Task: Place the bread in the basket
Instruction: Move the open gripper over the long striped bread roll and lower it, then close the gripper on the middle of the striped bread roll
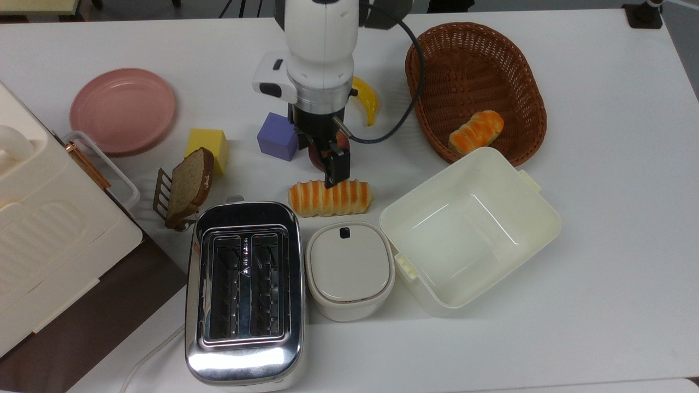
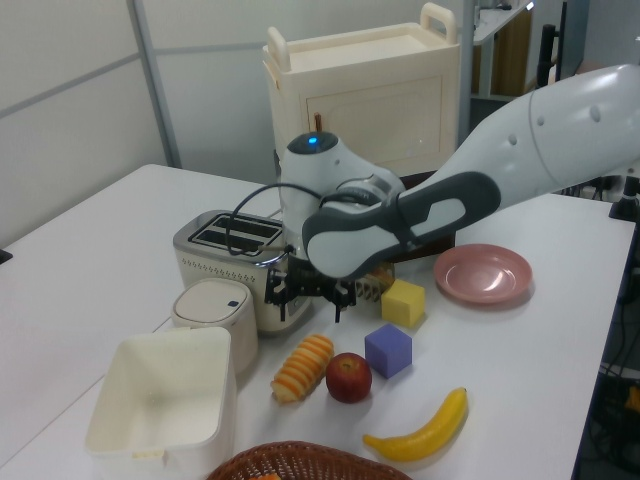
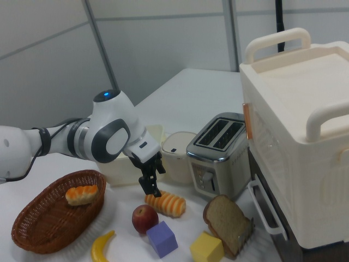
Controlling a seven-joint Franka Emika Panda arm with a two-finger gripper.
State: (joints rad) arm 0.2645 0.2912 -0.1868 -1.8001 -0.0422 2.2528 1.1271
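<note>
The bread, a long roll with orange and cream stripes, lies on the white table between the apple and the lidded white pot; it also shows at bread and bread. My gripper hangs open just above the bread's far edge, one black finger over its middle, with nothing held. The left view has the gripper spread above the roll, and the right view has the gripper close over it. The basket, dark reddish-brown wicker, stands at the top view's upper right with a short striped roll inside.
A red apple, a purple cube and a banana sit close behind the bread. A chrome toaster, a lidded pot and a cream tub crowd its near side. A yellow cube, a bread slice and a pink plate lie left.
</note>
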